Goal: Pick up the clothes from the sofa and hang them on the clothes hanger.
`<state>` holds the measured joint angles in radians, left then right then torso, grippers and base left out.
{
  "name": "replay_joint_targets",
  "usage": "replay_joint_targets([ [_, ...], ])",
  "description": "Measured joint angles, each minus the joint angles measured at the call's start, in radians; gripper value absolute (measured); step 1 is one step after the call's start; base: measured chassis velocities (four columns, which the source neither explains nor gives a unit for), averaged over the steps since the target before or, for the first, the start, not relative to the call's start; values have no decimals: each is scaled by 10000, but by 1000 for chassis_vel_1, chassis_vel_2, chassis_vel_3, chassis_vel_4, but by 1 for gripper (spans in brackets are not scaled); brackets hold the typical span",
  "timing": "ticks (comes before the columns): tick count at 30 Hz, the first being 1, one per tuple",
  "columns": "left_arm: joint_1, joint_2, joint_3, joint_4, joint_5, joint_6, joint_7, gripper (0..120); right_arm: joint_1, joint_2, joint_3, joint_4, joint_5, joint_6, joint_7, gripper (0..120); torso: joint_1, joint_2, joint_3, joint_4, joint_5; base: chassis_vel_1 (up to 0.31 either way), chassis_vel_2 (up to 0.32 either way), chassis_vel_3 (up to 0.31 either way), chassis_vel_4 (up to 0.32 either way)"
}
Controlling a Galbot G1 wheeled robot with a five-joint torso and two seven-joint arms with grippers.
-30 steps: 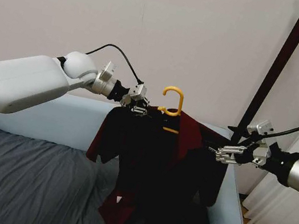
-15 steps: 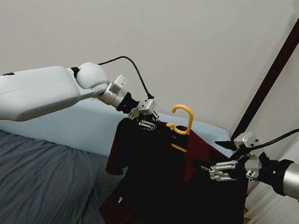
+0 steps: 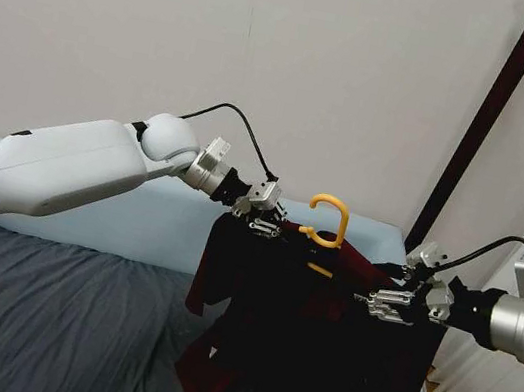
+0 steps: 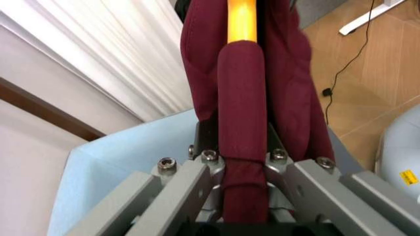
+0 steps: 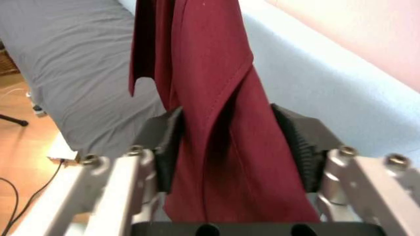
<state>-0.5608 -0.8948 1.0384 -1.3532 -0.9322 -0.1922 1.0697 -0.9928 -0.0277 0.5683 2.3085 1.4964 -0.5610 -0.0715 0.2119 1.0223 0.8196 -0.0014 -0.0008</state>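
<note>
A: While the sofa [image 3: 37, 319] takes up the low ground, grey seat and pale blue back, the dark red garment [image 3: 316, 348] hangs over its right end, held up by one shoulder! Whether the hem touches the seat, I cannot tell.

B: It's spread wide between the two arms. Behind it on the right, a dark slanted pole [image 3: 476, 132] runs up past the wall.

A: Look at the neckline: the yellow hanger [image 3: 327, 220] sits inside the garment, its hook poking up out of the collar.

B: Now the left hand [image 3: 263, 219], up at the shoulder on the robot's left, just beside that hook. The wrist camera has it plain: fingers closed tight on a fold of red cloth wrapped round the hanger's arm, with yellow showing past the fold.

A: And the right hand [image 3: 390, 302]?

B: Just as high, out on the other shoulder, well apart from the left one. Its fingers are closing on a thick fold of the same cloth, and the red fabric hangs between the still open pads.
</note>
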Motion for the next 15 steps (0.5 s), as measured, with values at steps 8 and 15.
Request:
replay_joint_targets([
  [8, -6, 98, 32, -151, -68, -8, 35, 3, 0, 16, -93, 63, 49, 203, 10, 22, 0, 0, 0, 0, -1, 0, 0, 0, 0],
  [15, -7, 105, 20, -153, -128, -32, 94, 3, -1, 27, -107, 104, 23, 199, -115, 4, 0, 1, 0, 0, 0, 0, 0, 0, 0],
])
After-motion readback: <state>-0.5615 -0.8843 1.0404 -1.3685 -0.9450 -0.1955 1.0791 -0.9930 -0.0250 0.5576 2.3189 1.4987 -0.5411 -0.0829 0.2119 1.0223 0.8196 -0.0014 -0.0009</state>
